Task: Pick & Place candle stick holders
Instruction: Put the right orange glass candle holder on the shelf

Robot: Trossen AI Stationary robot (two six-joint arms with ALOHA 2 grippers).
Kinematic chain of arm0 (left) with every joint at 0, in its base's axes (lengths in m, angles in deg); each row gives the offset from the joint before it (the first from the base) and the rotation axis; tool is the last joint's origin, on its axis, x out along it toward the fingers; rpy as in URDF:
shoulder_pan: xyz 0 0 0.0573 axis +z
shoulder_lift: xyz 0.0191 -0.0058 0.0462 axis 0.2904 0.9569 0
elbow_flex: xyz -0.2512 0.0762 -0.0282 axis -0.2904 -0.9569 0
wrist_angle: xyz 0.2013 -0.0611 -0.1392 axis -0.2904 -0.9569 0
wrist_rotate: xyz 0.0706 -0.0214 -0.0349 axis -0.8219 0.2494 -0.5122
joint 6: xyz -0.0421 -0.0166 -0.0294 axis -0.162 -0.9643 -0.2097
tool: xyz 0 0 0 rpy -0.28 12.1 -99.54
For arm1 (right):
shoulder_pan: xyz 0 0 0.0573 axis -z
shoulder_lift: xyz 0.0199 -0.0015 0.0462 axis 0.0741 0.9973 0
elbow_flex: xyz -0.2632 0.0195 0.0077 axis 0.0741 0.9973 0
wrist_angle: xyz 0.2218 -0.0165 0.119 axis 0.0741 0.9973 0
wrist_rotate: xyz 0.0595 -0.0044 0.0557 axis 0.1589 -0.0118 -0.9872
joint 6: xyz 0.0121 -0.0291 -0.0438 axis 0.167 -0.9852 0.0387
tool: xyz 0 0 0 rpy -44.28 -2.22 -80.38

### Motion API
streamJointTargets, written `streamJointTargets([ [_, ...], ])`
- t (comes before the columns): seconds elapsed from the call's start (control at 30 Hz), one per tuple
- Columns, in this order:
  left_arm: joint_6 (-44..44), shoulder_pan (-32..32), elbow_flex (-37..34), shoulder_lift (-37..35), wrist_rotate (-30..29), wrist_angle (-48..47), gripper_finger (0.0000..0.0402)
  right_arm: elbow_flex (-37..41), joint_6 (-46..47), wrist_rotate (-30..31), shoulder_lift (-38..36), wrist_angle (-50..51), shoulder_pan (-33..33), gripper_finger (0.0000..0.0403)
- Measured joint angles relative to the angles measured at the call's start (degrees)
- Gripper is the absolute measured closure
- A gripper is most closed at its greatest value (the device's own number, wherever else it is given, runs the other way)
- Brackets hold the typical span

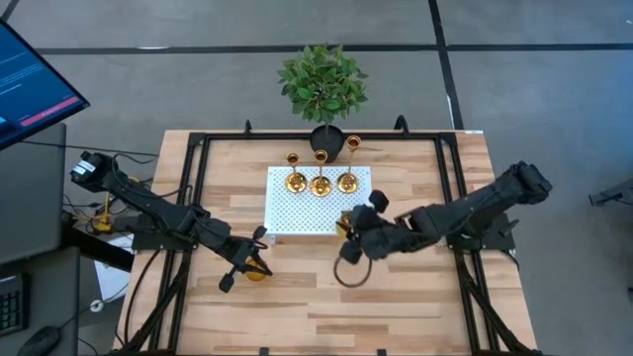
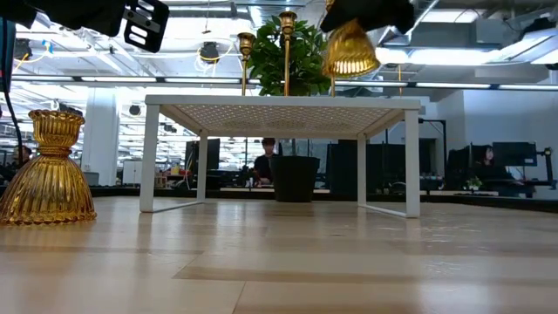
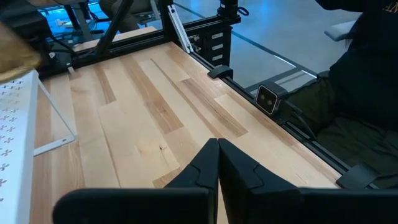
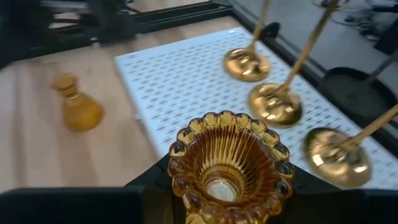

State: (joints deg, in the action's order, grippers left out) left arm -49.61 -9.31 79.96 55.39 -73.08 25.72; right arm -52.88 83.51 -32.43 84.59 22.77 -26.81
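A: Where are the candle stick holders seen?

B: Three tall slim holders (image 1: 320,184) are stood in a row on the far part of the white perforated tray (image 1: 297,213), in front of the potted plant (image 1: 322,84). One short ribbed holder (image 2: 49,170) is set upright on the wooden table (image 1: 396,297), to the left of the tray and well apart from it. The other short holder (image 4: 227,163) is held off the table, at the tray's near right corner.

A: By what is it held?

B: It is clamped in the right gripper (image 1: 348,229), with the fingers closed on its narrow end and its scalloped cup turned toward the wrist camera. In the low view it is seen hanging above the level of the tray top.

A: And the left gripper?

B: The left gripper (image 1: 244,263) is found by the short holder on the table. Its fingers (image 3: 205,168) are pressed together, and nothing is held between them.
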Motion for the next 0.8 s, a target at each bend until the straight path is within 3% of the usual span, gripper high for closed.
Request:
streamJointTargets([
  [0.8,0.0,0.0,0.0,0.0,0.0,0.1,0.0395,0.0,-3.9,-7.1,1.2,-3.0,10.4,0.0285],
])
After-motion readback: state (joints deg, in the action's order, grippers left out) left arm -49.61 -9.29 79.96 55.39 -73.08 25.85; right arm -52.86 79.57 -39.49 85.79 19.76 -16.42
